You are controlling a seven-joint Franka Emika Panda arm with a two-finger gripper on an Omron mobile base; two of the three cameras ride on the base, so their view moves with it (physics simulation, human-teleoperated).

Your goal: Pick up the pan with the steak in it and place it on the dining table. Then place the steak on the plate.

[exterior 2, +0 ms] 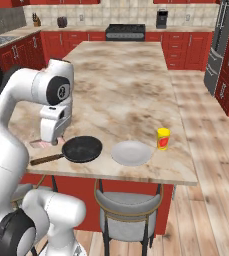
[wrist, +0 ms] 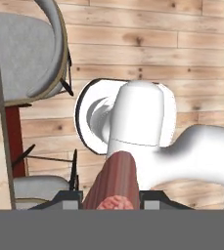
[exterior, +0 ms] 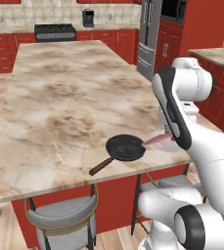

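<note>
The black pan [exterior: 125, 147] [exterior 2: 82, 149] lies empty near the front edge of the dining table [exterior: 59, 97] [exterior 2: 121, 80], with its brown handle pointing toward the edge. The white plate [exterior 2: 131, 153] sits just beside it and has nothing on it. My gripper [exterior 2: 49, 141] [wrist: 112, 197] is shut on the steak [exterior: 157, 141] [exterior 2: 38, 144] [wrist: 114, 179]. It holds the steak in the air over the floor, by the table's front edge. In the left base view my own forearm covers most of the hand.
A small yellow and red container [exterior 2: 163, 138] stands to the right of the plate. Grey stools [exterior: 62, 215] [exterior 2: 128, 207] are tucked under the table's front edge. Red cabinets, a stove [exterior: 55, 32] and a fridge [exterior: 148, 34] line the far walls.
</note>
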